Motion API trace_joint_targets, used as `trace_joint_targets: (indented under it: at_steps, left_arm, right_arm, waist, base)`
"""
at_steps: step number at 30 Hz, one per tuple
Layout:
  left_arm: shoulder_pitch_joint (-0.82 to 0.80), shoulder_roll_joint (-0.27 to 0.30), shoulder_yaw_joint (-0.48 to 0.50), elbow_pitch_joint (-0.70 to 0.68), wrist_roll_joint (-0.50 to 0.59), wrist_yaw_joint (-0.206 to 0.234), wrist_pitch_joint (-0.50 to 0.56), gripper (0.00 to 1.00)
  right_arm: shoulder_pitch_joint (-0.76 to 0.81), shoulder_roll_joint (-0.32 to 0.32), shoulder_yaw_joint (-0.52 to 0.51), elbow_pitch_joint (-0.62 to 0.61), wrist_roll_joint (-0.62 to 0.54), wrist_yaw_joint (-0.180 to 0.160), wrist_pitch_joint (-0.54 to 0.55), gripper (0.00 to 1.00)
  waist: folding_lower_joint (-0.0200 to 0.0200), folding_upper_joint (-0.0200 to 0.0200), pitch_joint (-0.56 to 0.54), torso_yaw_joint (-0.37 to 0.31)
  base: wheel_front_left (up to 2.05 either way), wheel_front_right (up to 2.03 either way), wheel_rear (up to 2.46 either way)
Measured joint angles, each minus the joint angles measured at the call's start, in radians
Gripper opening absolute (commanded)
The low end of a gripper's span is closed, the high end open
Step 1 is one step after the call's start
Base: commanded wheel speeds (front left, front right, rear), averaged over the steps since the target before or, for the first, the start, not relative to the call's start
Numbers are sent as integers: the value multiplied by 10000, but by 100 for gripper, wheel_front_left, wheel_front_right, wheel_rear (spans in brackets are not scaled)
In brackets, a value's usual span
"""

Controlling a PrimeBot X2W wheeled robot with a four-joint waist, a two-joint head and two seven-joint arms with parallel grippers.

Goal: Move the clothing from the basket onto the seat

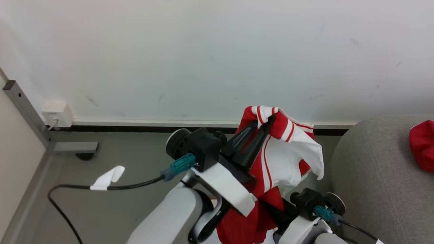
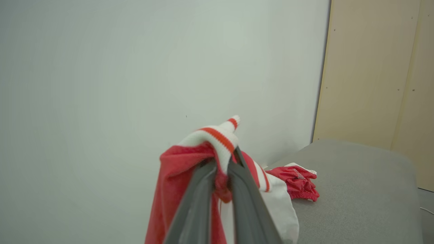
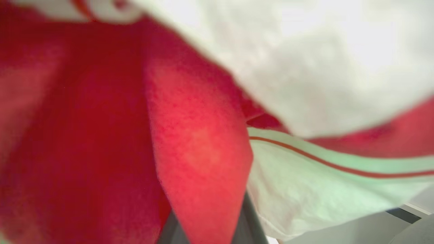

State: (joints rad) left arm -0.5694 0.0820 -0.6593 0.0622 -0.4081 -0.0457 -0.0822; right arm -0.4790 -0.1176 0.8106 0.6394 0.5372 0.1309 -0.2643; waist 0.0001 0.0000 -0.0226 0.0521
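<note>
the left pincer (image 1: 265, 122) was clamped on the striped rib trim of a red-and-white garment (image 1: 288, 159), held high. the right pincer (image 3: 208, 228) was closed lower down on a red fold of it, so the garment hung roughly upright between them. the grey seat (image 1: 373, 176) lay to the right, nearer the right arm, with another red piece (image 1: 422, 145) lying on it.
</note>
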Motion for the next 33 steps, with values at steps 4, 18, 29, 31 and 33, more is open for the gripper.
trace_joint_targets:
  at_steps: [4,18,29,31,33]
  left_arm:
    - [94,159,119,228,-59,119,-73,0]
    - [825,226,-602,445,-337,-167,-107,100]
    - [928,291,-940,732,-290,-251,-462,100]
    - [922,339,-997,805,-240,-293,-606,100]
    - [915,372,-1047,886,-224,-330,-702,100]
  right_arm:
    - [103,-44,-171,-410,36,0,0,0]
    - [1291,-826,-2989,-2596,-232,-2,2,0]
    - [1591,-1373,-4963,-3542,-499,0,0,0]
    - [1690,-1461,-5308,-3615,-523,0,2,0]
    - [1821,-1557,-5597,-3670,-554,0,2,0]
  waist:
    - [0,0,34,-181]
    - [0,0,356,-1156]
    - [0,0,659,-2777]
    - [0,0,712,-3118]
    - [0,0,766,-3462]
  base:
    - [0,0,0]
    - [0,0,0]
    - [0,0,0]
    - [0,0,0]
    - [0,0,0]
